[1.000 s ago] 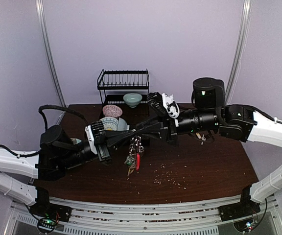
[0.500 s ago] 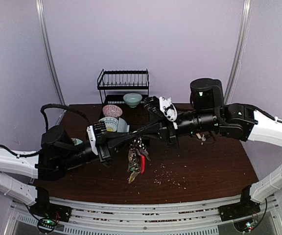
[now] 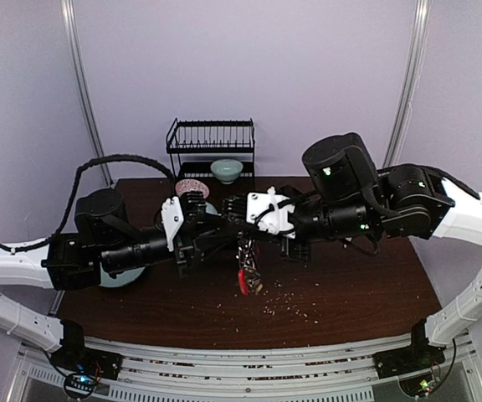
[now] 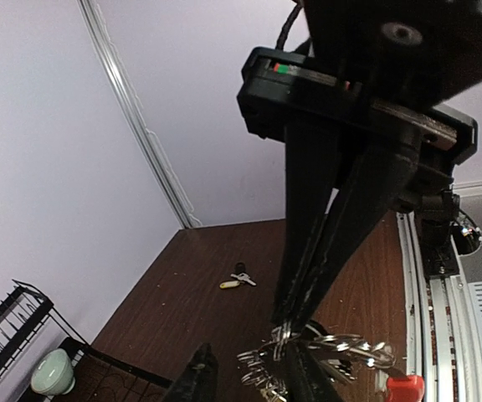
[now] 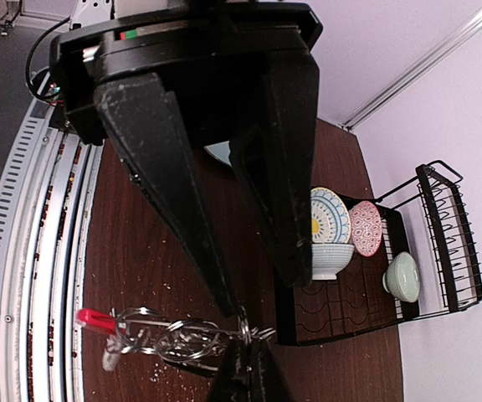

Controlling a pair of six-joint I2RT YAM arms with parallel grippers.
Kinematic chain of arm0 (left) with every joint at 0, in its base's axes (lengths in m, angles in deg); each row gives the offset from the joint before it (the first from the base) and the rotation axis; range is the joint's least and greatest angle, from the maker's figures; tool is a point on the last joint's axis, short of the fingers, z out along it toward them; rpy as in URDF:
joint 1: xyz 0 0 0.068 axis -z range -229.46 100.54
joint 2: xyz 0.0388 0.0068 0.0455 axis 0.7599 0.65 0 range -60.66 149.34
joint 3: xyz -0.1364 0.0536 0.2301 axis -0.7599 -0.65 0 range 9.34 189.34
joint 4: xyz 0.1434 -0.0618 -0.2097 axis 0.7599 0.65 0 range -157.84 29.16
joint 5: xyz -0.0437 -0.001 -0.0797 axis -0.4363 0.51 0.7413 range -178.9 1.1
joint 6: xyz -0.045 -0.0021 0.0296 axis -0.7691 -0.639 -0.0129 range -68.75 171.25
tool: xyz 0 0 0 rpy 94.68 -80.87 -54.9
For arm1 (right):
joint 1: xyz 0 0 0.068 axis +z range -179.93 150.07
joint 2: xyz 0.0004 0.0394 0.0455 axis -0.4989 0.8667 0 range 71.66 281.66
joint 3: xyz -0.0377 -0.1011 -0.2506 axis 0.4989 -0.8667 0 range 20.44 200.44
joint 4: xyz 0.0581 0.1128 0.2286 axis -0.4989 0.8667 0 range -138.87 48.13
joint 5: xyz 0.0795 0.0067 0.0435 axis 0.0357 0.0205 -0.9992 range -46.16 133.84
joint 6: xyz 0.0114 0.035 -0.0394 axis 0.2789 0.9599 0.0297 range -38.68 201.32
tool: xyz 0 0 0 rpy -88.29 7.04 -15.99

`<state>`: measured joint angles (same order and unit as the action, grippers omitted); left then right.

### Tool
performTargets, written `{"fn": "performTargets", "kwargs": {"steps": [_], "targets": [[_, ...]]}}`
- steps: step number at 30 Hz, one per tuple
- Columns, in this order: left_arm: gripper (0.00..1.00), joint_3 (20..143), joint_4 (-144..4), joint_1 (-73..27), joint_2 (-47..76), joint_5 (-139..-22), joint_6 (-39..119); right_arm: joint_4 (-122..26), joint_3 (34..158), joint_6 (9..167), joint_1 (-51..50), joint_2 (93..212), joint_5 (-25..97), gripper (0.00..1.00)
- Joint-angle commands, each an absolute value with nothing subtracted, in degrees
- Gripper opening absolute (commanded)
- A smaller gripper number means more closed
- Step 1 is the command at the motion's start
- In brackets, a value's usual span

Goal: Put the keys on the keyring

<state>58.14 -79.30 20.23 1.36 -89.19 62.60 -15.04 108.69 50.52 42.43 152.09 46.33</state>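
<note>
Crowding the back left of the table (image 3: pixel 350 293), a black dish rack (image 3: pixel 212 138) is holding a pale green bowl (image 3: pixel 226 170). Just in front of it, patterned plates (image 5: pixel 329 213) and a white bowl (image 5: pixel 331 260) are standing on a lower rack. Crumbs (image 3: pixel 287 303) are lying scattered on the near wood.

The two arms are meeting over the middle of the table, and the right arm is covering much of the right rear in the top view. Only the left wrist view is showing the keys (image 4: pixel 237 279), which are lying flat on the bare wood, well apart from the arms.

The right pincer (image 5: pixel 245 345) is pinching the thin ring of the keyring (image 3: pixel 246 264), its jaws closed on it. The left pincer (image 5: pixel 258 291) is standing partly open, with one finger on each side of that ring.

The bunch is hanging down from the ring in the top view, with its red clip (image 3: pixel 242 281) at the low end. In the right wrist view it is stretching sideways, with the clip at the far left. Whether the clip is touching the table, I cannot tell.
</note>
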Motion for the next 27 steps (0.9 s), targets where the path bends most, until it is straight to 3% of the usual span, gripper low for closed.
{"fn": "performTargets", "kwargs": {"steps": [1,10,14,18,23,27], "targets": [[0.20,60.85,-76.77,20.06,2.82,-85.79,63.91,-14.55,111.67,48.37,43.91,152.66,50.55,0.00],[0.18,62.08,-76.13,20.06,4.40,-86.04,64.77,-14.33,112.59,48.19,45.20,153.81,50.44,0.00],[0.12,61.21,-78.15,20.15,3.72,-85.69,65.03,-14.45,112.64,48.19,45.38,154.02,50.43,0.00],[0.17,60.97,-78.72,20.15,3.80,-86.13,65.32,-14.68,112.66,48.14,45.41,154.10,50.18,0.00],[0.00,60.72,-78.77,20.41,3.61,-87.55,65.95,-14.78,112.47,48.19,45.46,153.94,49.32,0.00],[0.00,59.35,-80.83,20.50,2.67,-88.00,65.80,-14.97,112.10,48.41,45.48,153.93,49.56,0.00]]}}
